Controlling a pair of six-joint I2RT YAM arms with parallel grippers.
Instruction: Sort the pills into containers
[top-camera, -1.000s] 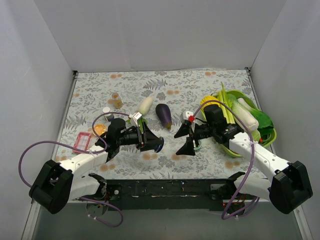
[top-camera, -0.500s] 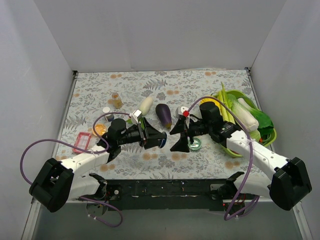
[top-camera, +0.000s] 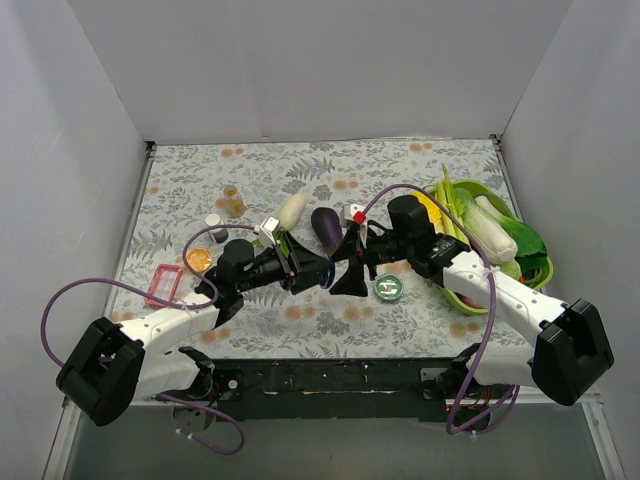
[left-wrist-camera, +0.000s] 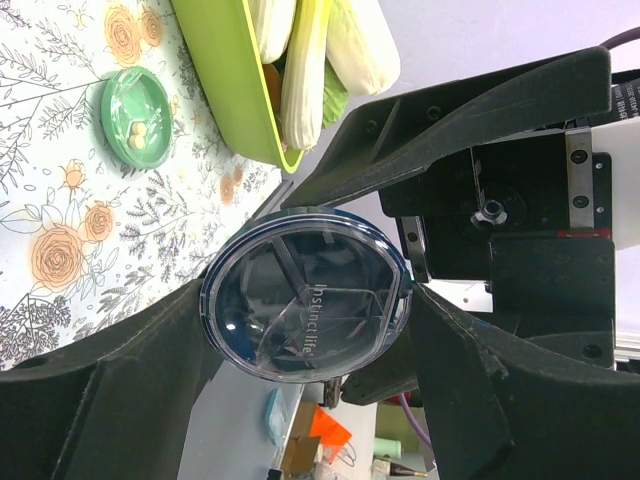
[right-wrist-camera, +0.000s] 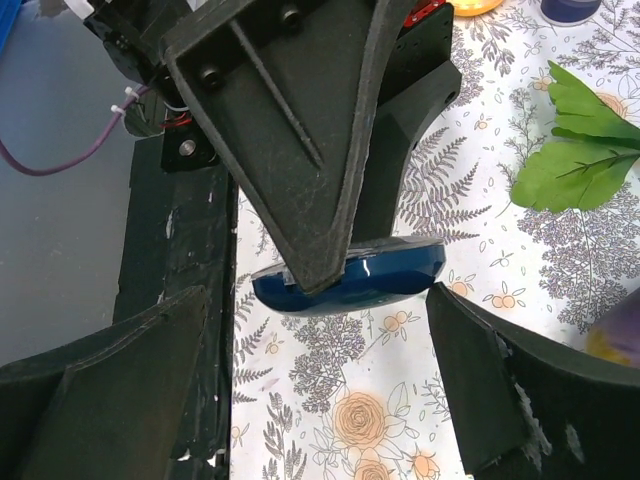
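Green tin: the round shallow green-topped tin (top-camera: 388, 288) lies on the flowered cloth just right of both grippers. It is uncovered now that the right arm has swung off it. The left wrist view shows two small pale pills in it and no label.
Left gripper: the left gripper (top-camera: 318, 270) is clamped on the rim of the round, blue-tinted translucent tin (left-wrist-camera: 305, 295), holding it on edge and clear of the table, as it did a second ago.
Writing: raised letters across the blue tin's face seem to read "Instinctlife". The first part is uncertain.
Right gripper: the right gripper (top-camera: 345, 265) has its fingers spread wide on either side of the blue tin, not touching it.
Change: over the last second the right arm has moved left, from above the green tin to meet the left gripper mid-table.
Meaning: probably a handover or a two-handed opening of the blue tin, so no pill is being sorted into it yet.
Amber bottle: the small clear amber bottle with a yellowish cap (top-camera: 233, 200) stands farther back on the left, well apart from both grippers. No label can be made out.
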